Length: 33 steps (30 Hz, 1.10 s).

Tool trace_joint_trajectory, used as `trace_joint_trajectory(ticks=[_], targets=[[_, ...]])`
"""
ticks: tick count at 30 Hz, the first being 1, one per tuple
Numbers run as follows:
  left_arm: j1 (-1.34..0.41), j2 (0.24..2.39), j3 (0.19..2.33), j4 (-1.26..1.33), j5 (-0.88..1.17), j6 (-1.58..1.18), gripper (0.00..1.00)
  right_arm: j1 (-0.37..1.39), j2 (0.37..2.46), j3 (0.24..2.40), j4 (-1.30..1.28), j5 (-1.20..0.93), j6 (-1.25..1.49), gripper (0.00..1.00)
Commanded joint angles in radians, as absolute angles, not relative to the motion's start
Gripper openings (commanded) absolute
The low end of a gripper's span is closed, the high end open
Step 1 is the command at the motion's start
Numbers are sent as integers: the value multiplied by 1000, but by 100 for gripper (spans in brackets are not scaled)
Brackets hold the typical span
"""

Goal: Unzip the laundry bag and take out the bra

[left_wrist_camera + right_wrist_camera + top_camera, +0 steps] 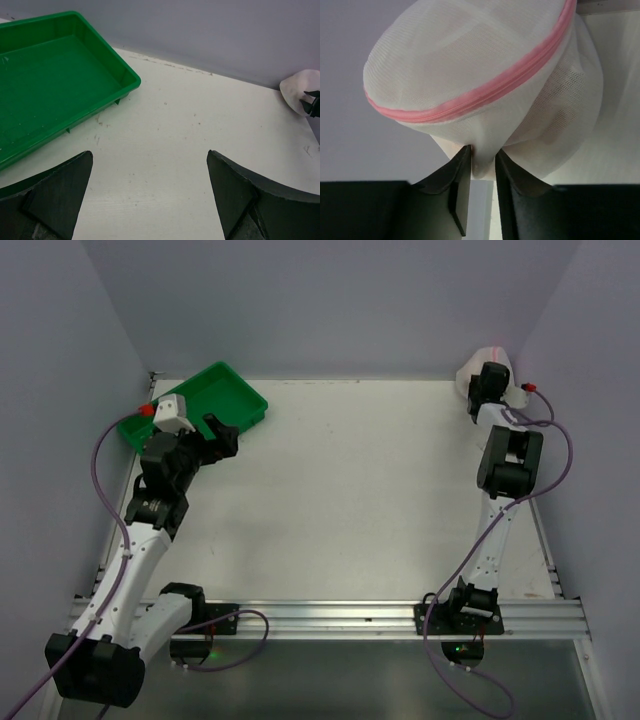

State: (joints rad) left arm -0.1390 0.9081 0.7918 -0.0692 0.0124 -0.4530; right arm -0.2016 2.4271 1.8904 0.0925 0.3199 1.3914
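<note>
The laundry bag [480, 75], a white mesh pouch with a pink zipper trim [485, 90], sits at the table's far right corner against the wall [487, 364]. It also shows small in the left wrist view [300, 87]. My right gripper [483, 161] is closing on a fold of the bag's mesh. A pale pinkish shape shows faintly through the mesh; the bra itself is hidden inside. My left gripper [150, 162] is open and empty above the table, beside the green tray [195, 405].
The green tray [50, 85] is empty at the far left. Lilac walls close the back and both sides. A metal rail [330, 618] runs along the near edge by the arm bases.
</note>
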Motion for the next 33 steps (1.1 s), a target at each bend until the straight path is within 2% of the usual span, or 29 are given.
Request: trace_joint_trajectory(ticks=[1,5,12,22,30,33], targets=[[-144,905,785,-23,28,-468,100,-210,2415,1902,173,357,1404,25],[-144,888,784,-26,18,-465,100,-212,2407,1881,192,344,1408,1],[-144,845,758,-66,52,-491,100,-193,2278,1712,294,103,1398,0],[-144,720,781,-218,109,-486,100,-51,1927,1300,416,-30,1267,0],[-144,652,762,-339,218,-517,100,190,1729,1023,430,-211,1140,0],[-144,646,764,-392,233,-543,100,306,1645,924,426,-198,1059,0]])
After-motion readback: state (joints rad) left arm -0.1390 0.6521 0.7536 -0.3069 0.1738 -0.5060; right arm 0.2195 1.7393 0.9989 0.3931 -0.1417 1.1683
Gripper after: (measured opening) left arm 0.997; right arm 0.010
